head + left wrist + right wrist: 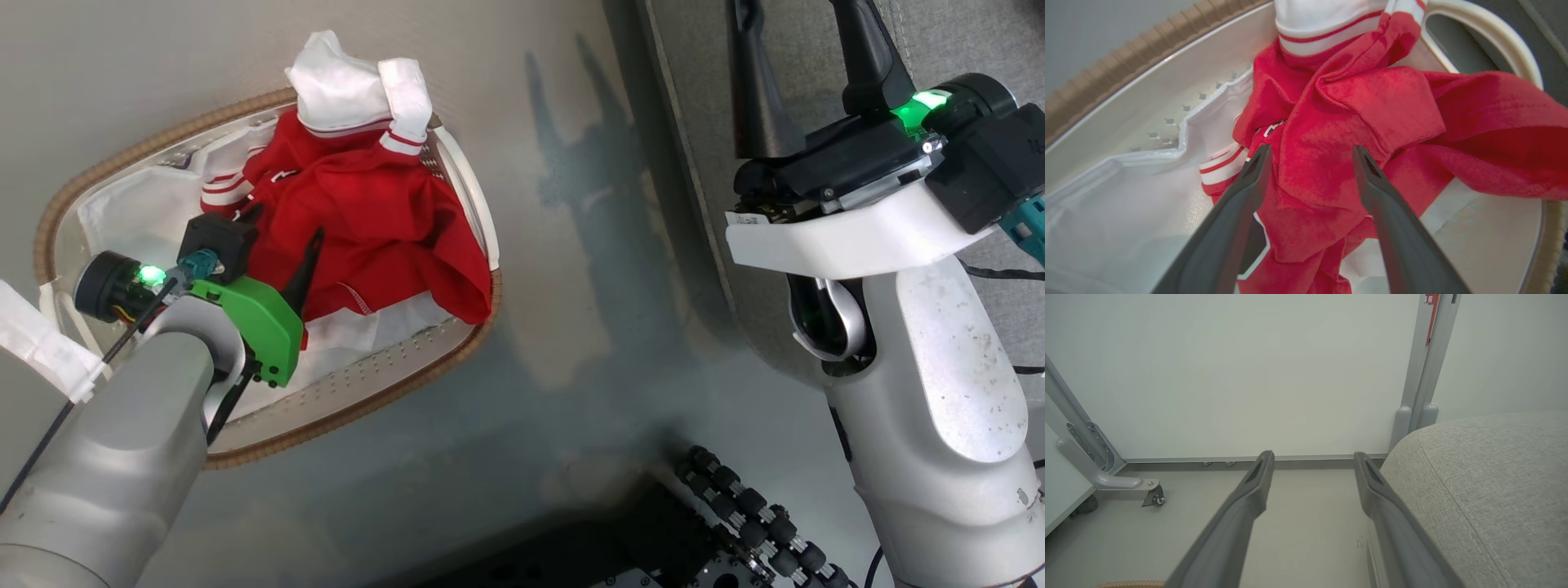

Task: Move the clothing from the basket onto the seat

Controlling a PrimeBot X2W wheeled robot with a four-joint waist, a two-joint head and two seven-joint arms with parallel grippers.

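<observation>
The clothing (367, 212), bright red with white panels and red-striped white cuffs, lies heaped in the basket (122, 159), spilling over its far and right rim. My left gripper (286, 222) is above the basket. In the left wrist view it (1311, 150) stands open, its fingers (1241, 192) still above the red clothing (1339, 122). The white liner (1118, 212) lies bare to the left. My right gripper (804, 16) is open and holds nothing. Its fingers (1249, 490) hang over the floor beside the grey seat (1486, 486), whose edge also appears in the head view (955, 33).
The basket stands on the grey floor (571, 286) left of the seat. My wheeled base (735, 523) is at the bottom. A white wall panel on a castor foot (1151, 494) stands beyond the right gripper. The brown basket rim (1131, 584) peeks in below.
</observation>
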